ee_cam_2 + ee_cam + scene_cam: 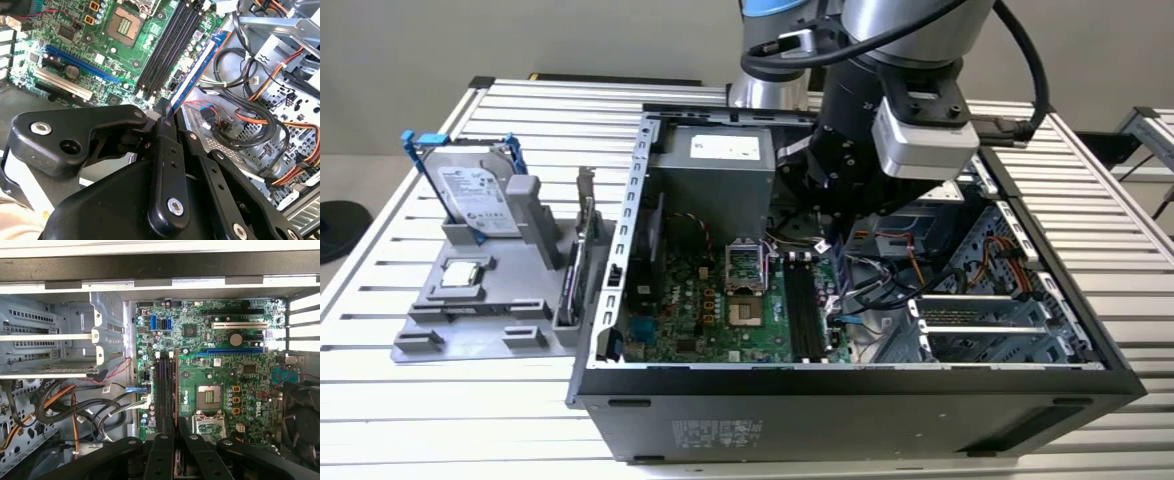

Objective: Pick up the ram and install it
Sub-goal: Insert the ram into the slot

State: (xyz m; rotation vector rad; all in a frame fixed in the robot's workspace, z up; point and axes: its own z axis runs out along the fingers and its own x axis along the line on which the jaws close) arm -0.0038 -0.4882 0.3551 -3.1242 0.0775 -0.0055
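Now, tool (165, 118) clamped on the ram (198, 70), stick near black slots (169, 46), inside open case (854, 412).

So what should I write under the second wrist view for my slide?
Black pincer grips the long, narrow blue ram stick close to long black slots on the green motherboard.

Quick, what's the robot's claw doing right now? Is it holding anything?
Gripper: closed, holding the ram by one end.
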